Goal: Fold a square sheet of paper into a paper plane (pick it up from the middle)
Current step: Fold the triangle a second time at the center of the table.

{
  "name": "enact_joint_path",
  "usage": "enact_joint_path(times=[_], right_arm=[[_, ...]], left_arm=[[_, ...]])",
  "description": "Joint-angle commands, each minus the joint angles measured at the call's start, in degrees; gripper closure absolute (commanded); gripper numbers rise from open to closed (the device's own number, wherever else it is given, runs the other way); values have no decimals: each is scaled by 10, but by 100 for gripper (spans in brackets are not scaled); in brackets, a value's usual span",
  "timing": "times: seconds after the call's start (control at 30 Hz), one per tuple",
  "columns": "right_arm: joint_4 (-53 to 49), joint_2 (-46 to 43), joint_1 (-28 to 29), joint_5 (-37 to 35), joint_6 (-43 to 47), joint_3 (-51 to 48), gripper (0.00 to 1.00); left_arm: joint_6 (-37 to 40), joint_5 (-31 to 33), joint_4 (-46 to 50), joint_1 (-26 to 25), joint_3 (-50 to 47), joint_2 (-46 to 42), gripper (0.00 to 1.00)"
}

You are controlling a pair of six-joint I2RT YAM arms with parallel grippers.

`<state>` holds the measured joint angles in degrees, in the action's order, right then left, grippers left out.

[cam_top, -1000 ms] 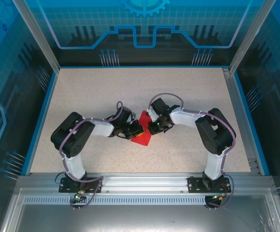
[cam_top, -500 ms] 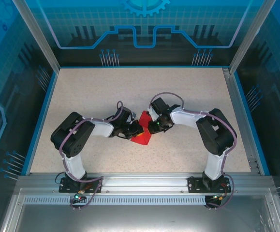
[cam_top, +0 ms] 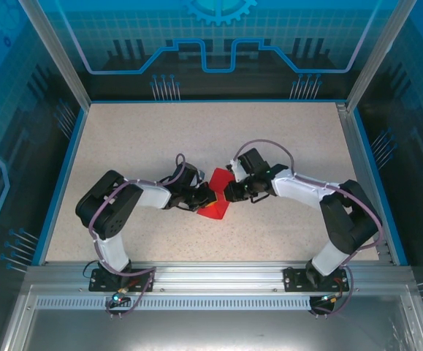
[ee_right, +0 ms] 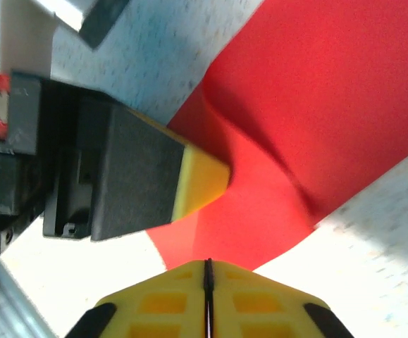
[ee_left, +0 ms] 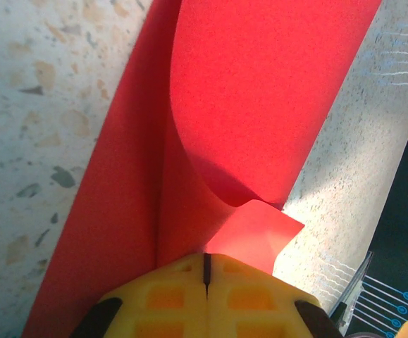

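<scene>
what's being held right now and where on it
The square sheet of paper, pinched by the left gripper on a lifted, folded-over edge, with the right gripper above the sheet, not holding it.

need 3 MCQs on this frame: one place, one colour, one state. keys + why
1. Where is the square sheet of paper?
A. In the far left corner
B. Between the left gripper and the right gripper, near the middle of the table
C. Beside the arm bases

2. What colour are the fingertip pads?
A. Green
B. White
C. Yellow

3. What state is the sheet in?
A. Curled over itself, one layer above another
B. Lying flat and unfolded
C. Torn in two

Key:
1 B: the top view shows the red sheet where the two grippers meet.
2 C: both wrist views show yellow pads.
3 A: the left wrist view shows a curved layer casting a shadow on the layer beneath.
</scene>
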<state>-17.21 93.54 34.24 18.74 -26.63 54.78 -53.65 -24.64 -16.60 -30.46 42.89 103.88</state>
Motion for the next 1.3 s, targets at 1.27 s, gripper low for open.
enact_joint_path(times=[1.27], right_arm=[[79, 85, 43, 46, -98, -69, 95]], left_arm=[[21, 0, 40, -9, -7, 9, 100]])
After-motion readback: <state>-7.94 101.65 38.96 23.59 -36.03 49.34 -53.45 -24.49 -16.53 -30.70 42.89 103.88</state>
